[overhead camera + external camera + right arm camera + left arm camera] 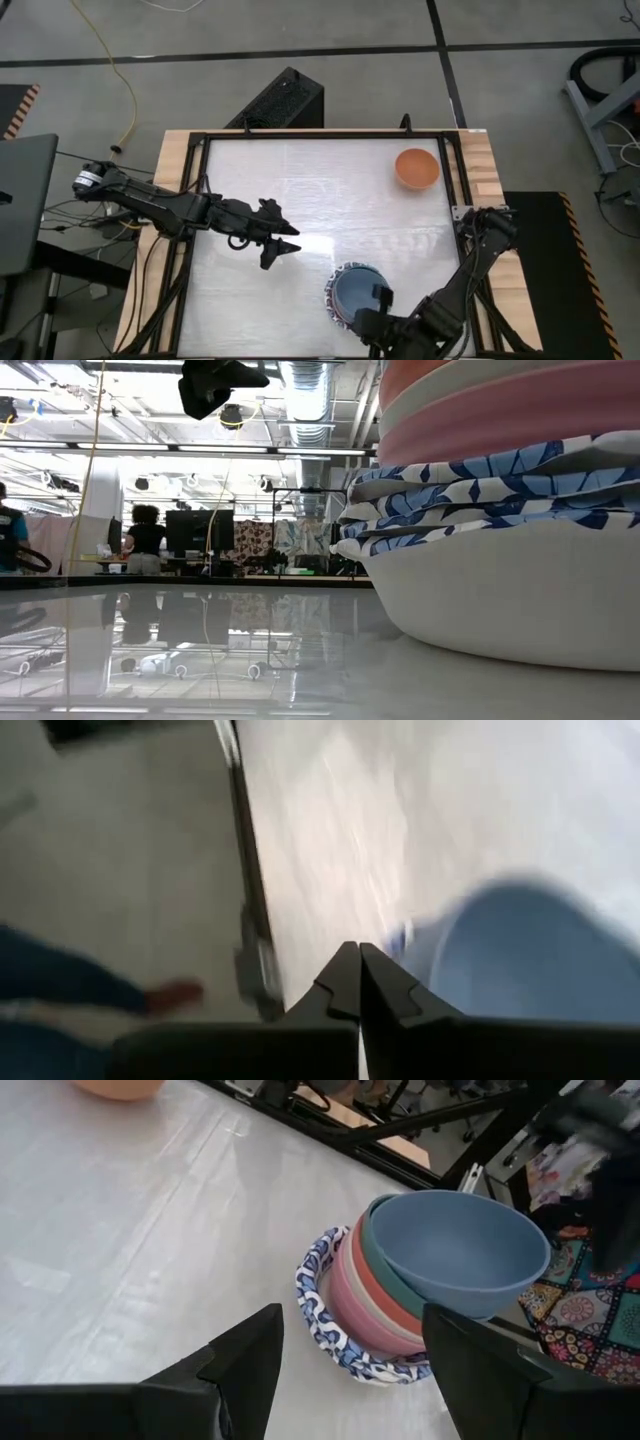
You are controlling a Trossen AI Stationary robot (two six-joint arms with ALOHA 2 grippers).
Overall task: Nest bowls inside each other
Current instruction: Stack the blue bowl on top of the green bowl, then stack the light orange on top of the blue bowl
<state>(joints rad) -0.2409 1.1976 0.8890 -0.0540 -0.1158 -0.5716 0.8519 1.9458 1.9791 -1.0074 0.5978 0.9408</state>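
Observation:
A stack of nested bowls (352,292) stands near the table's front edge, right of the middle. Its lowest bowls are white with blue patterned rims (322,1295); pink, cream, red and teal ones follow. On top a blue bowl (462,1248) sits tilted. An orange bowl (416,168) rests alone at the far right. My right gripper (358,955) is shut, with nothing between its fingers, just beside the stack's near right side (383,298). My left gripper (290,240) hovers open over the table's middle, to the left of the stack (350,1335).
A black frame (200,200) borders the white table top. Bare table lies between the stack and the orange bowl. In the low view the stack (500,510) fills the right side, and people stand far off in the room behind.

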